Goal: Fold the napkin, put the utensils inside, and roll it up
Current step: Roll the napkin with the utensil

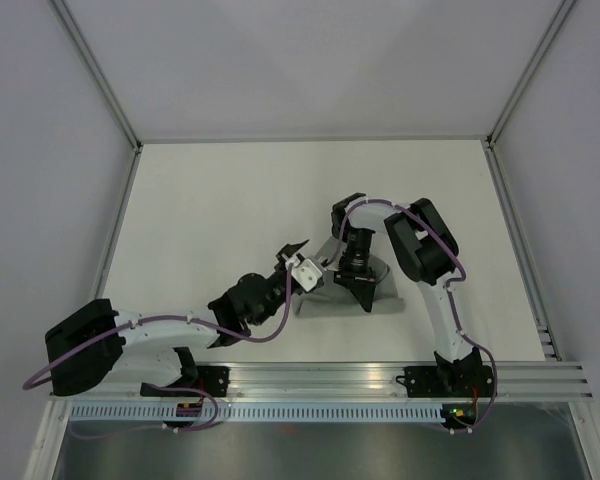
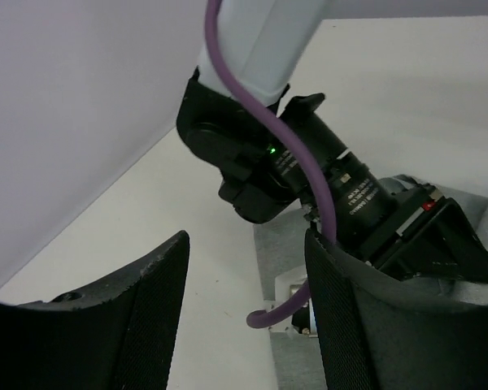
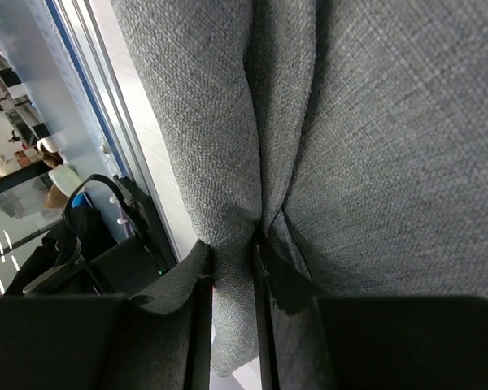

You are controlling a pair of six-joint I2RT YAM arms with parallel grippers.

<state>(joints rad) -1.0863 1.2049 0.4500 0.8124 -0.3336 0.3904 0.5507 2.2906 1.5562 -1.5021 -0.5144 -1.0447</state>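
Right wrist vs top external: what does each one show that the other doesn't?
Right wrist only: the right gripper pinching a fold of the napkin, with the weave seen close up. Top external only: the table, the left gripper close beside the right one, and the napkin partly hidden under them. Both: the grey napkin at the right gripper.

Legible text: none. Small white print on the black cylindrical housing [image 2: 354, 191], left wrist view, too blurred to read.
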